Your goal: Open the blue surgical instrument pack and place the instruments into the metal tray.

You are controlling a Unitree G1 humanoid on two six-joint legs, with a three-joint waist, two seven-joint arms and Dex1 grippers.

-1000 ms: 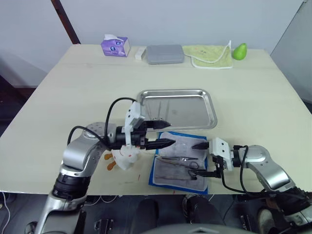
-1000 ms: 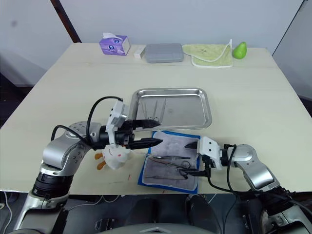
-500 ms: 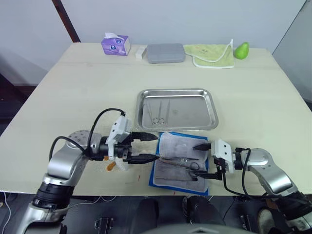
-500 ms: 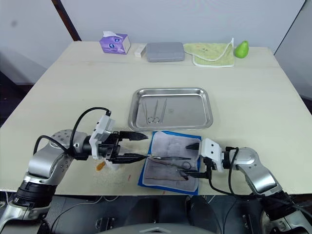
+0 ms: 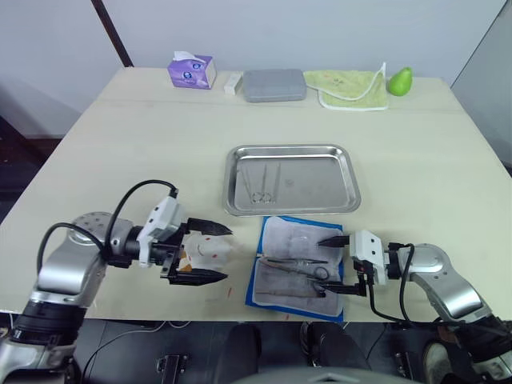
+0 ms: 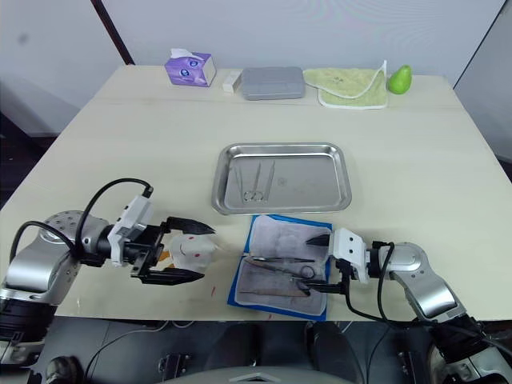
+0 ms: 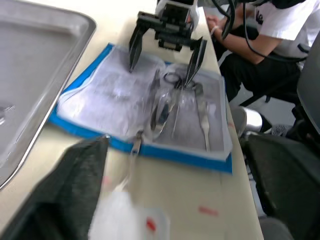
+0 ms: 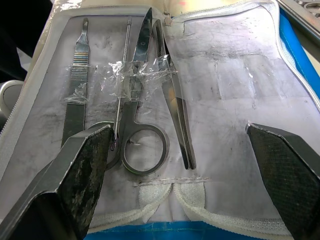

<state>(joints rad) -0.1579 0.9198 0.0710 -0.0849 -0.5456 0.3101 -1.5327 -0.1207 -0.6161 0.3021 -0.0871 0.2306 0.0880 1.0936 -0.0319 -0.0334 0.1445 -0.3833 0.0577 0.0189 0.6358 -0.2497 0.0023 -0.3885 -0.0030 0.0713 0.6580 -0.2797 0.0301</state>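
The blue surgical instrument pack point(image 5: 278, 286) lies open near the table's front edge, pale lining up. Scissors point(image 8: 142, 107), tweezers point(image 8: 176, 112) and other slender instruments point(image 5: 298, 266) rest taped on the lining. Behind it sits the metal tray point(image 5: 346, 180), with three thin instruments point(image 5: 261, 186) inside. My right gripper point(image 5: 335, 264) is open at the pack's right side, its fingers point(image 8: 75, 185) spread on either side of the ring handles. My left gripper point(image 5: 208, 254) is open left of the pack, its two fingers on either side of a small white and orange object point(image 6: 190, 250).
Along the far edge stand a purple tissue box point(image 5: 190, 72), a small white block point(image 5: 233, 83), a grey box point(image 5: 274, 85), a green cloth point(image 5: 352, 90) and a green pear point(image 5: 398, 81). A person in a white shirt point(image 7: 285, 25) sits beyond the right gripper.
My left gripper drew back to the left, away from the pack's near-tray corner, and now brackets the white object. The right gripper stayed in place.
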